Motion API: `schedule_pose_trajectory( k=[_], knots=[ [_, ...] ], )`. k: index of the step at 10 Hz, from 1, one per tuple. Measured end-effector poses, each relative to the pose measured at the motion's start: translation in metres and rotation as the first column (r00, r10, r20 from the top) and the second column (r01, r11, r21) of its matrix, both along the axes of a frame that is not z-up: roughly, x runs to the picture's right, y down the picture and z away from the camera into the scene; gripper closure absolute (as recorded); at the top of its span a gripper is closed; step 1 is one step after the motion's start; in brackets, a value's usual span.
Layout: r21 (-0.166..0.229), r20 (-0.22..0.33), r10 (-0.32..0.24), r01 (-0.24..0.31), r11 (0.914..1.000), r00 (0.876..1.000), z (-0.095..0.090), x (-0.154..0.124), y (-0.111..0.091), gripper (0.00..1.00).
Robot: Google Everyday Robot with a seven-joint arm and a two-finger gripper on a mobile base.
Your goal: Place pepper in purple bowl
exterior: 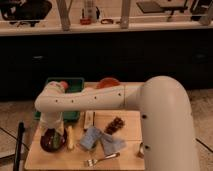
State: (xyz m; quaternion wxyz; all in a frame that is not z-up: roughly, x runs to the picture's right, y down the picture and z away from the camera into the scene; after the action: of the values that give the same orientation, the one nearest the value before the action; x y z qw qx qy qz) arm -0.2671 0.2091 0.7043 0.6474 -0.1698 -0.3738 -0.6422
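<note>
The purple bowl (46,144) sits at the front left of the wooden table. My gripper (53,132) hangs at the end of the white arm, straight down over the bowl. A slim green shape, the pepper (59,140), shows at the bowl's right side just under the gripper. The pepper is not held but lying in the bowl. The arm hides much of the bowl's back.
A pale yellowish stick (70,136) lies right of the bowl. A blue cloth (101,139), a fork (102,159) and a dark brown item (115,125) lie mid-table. A green bin (70,83) and an orange bowl (108,82) stand at the back. A black pole (20,145) stands left.
</note>
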Motion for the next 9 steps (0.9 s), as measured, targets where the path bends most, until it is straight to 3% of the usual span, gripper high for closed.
schedule_pose_trajectory(
  k=[9],
  knots=[
    [0.009,0.010,-0.007,0.007,0.9999,1.000,-0.0070,0.0040,-0.0089,0.20]
  ],
)
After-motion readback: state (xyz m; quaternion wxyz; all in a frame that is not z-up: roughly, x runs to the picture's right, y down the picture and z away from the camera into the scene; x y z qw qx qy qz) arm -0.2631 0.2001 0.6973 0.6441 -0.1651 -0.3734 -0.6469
